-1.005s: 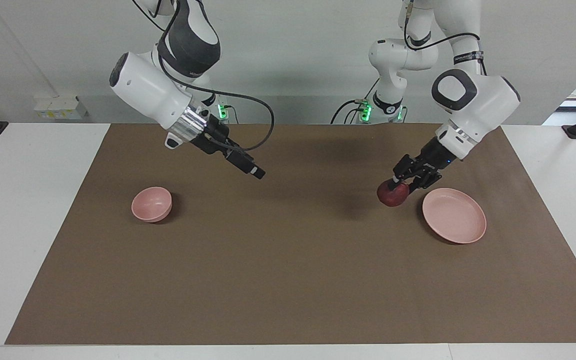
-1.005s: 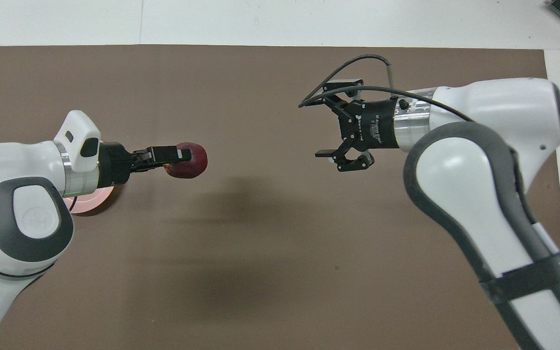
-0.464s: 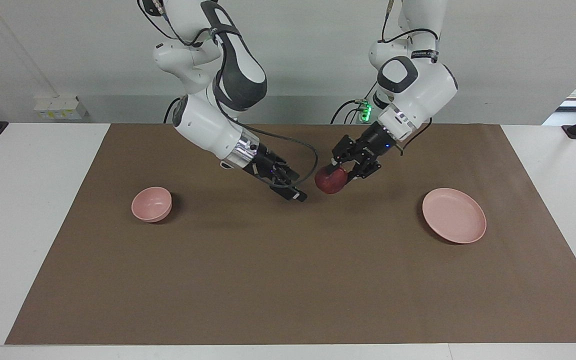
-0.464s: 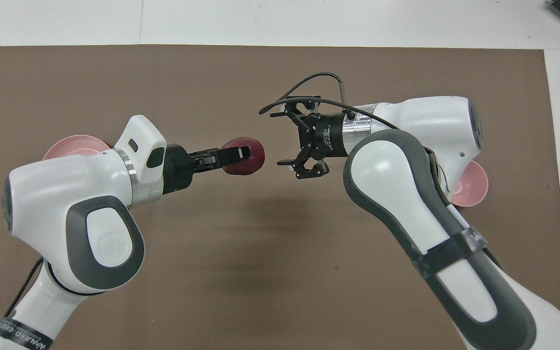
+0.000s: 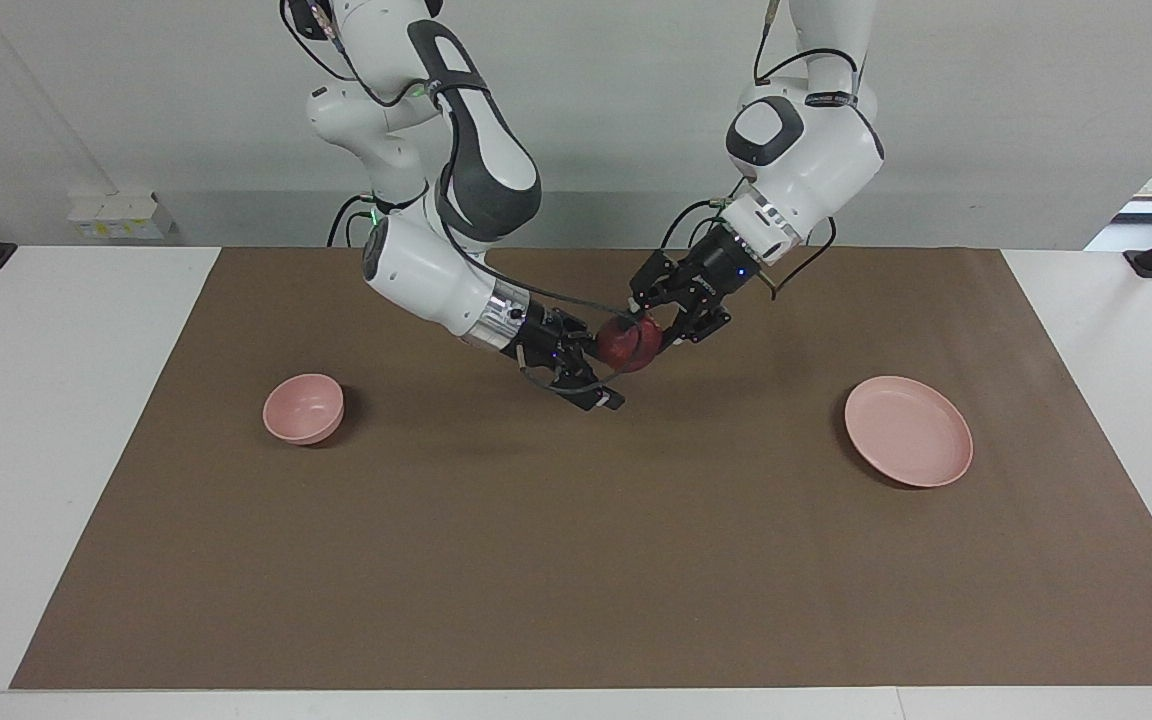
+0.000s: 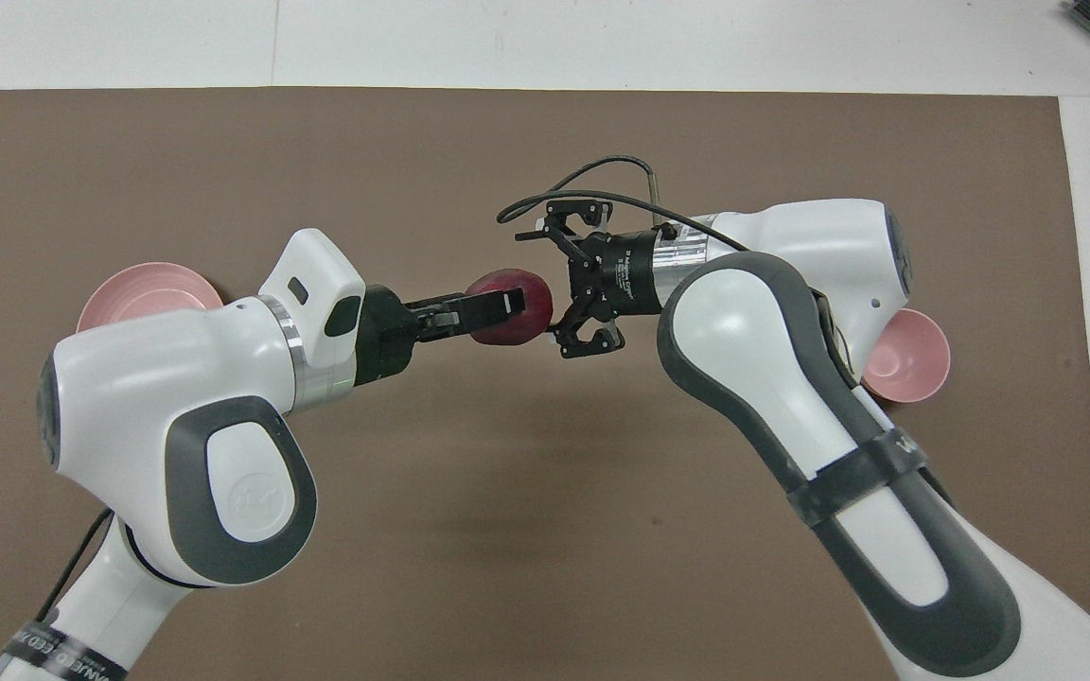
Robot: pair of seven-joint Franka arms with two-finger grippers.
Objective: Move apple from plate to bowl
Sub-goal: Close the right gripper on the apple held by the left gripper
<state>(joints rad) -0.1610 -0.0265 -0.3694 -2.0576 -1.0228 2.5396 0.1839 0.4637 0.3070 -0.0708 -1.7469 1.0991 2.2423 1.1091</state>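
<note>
The dark red apple [image 5: 624, 346] hangs in the air over the middle of the mat, held by my left gripper [image 5: 642, 334], which is shut on it. It also shows in the overhead view [image 6: 518, 312], as does the left gripper [image 6: 505, 310]. My right gripper [image 5: 608, 366] is open, its fingers on either side of the apple's free end; in the overhead view [image 6: 554, 293] they straddle it. I cannot tell whether they touch it. The pink plate [image 5: 908, 431] lies bare toward the left arm's end. The pink bowl [image 5: 304, 408] stands toward the right arm's end.
A brown mat [image 5: 576, 560] covers the table, with white table top [image 5: 56, 420] showing at both ends. In the overhead view the left arm partly hides the plate [image 6: 143, 288] and the right arm partly hides the bowl [image 6: 912, 355].
My left gripper has carried the apple from beside the plate to over mid-table. My right gripper has come in from the bowl's end, and its open fingers now flank the apple.
</note>
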